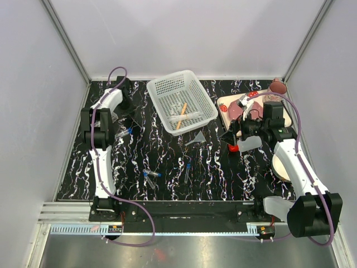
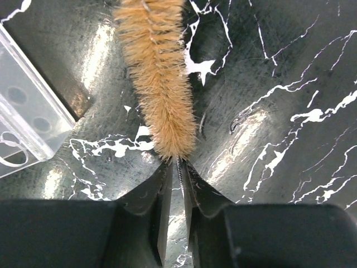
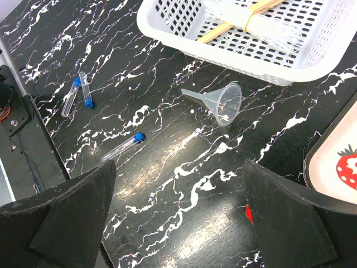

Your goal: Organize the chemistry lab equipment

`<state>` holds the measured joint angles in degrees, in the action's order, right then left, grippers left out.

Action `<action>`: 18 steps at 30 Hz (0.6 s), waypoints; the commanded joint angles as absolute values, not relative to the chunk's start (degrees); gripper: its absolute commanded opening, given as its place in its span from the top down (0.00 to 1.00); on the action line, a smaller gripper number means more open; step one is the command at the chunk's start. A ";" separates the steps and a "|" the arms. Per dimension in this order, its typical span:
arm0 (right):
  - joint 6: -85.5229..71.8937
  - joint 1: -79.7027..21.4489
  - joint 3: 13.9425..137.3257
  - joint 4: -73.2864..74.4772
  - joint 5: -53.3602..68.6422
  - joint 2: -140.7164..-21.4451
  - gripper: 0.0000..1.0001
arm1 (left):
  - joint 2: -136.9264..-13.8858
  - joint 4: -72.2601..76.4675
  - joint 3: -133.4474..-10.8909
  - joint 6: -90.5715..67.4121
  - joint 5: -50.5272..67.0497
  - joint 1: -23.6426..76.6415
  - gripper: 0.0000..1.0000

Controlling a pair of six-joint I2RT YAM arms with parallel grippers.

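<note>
My left gripper (image 2: 177,162) is shut on the thin wire stem of a tan bristle brush (image 2: 159,78) that lies on the black marble table; it is at the back left (image 1: 127,106). A clear tube rack (image 2: 22,111) lies just left of the brush. My right gripper (image 3: 178,164) is open and empty above the table, right of centre (image 1: 230,137). The clear funnel (image 3: 226,103) lies ahead of it. Three blue-capped tubes (image 3: 75,95) (image 3: 124,146) lie to its left. The red-capped squeeze bottle (image 1: 246,144) lies beside its right finger. Wooden sticks (image 1: 181,116) lie in the basket.
A white mesh basket (image 1: 192,84) stands at the back centre and holds sticks and clear tubes. A strawberry-print tray (image 1: 223,103) with a pink plate is at the back right, a pink mug (image 1: 277,86) behind it. A cream bowl (image 1: 279,164) sits under the right arm.
</note>
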<state>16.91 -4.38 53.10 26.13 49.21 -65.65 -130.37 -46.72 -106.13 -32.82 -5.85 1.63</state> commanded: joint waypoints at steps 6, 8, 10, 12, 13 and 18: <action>18.28 -4.13 52.91 24.43 50.54 -65.30 0.00 | -127.36 -47.11 -107.58 -28.83 -5.72 1.58 0.98; 18.89 -4.04 52.91 24.70 50.19 -65.30 0.00 | -125.96 -46.76 -107.67 -28.39 -4.92 1.58 1.00; 19.33 -3.96 52.82 24.96 49.57 -65.30 0.00 | -123.24 -46.32 -107.23 -27.60 -4.31 1.58 1.00; 19.86 -3.78 52.82 25.05 49.57 -65.30 0.00 | -121.04 -44.83 -105.30 -26.81 -3.69 1.50 1.00; 20.21 -3.69 52.65 25.05 49.57 -65.22 0.00 | -117.98 -44.30 -104.34 -26.63 -2.91 1.49 1.00; 21.97 -3.43 52.03 25.31 48.96 -65.04 0.00 | -104.97 -35.17 -90.03 -26.80 3.42 1.58 1.00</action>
